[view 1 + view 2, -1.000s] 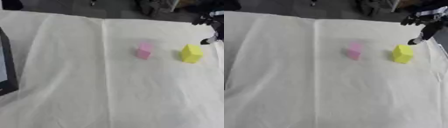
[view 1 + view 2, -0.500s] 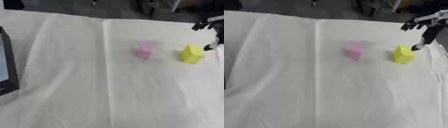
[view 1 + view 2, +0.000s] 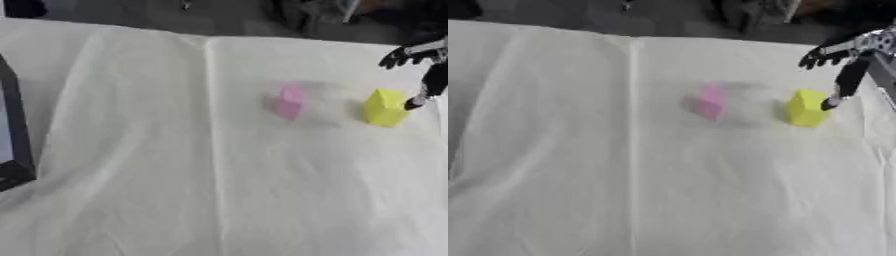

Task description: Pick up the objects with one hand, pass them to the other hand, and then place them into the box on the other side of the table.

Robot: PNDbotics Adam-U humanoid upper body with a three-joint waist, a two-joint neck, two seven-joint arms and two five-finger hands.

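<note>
Where only the left eye catches the box (image 3: 16,135), right hand (image 3: 843,60) spread beside yellow block (image 3: 806,108).

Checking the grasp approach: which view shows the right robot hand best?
The right eye view: the right robot hand shows whole, fingers spread, thumb tip beside the yellow block. The left eye view crops it at the picture's right edge, showing only fingers and thumb.

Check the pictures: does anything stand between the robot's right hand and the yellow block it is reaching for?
Nothing visible does. The right hand hangs open just right of the yellow block, one of its fingers close beside it. The pink block stands on the block's far side, away from the hand.
</note>
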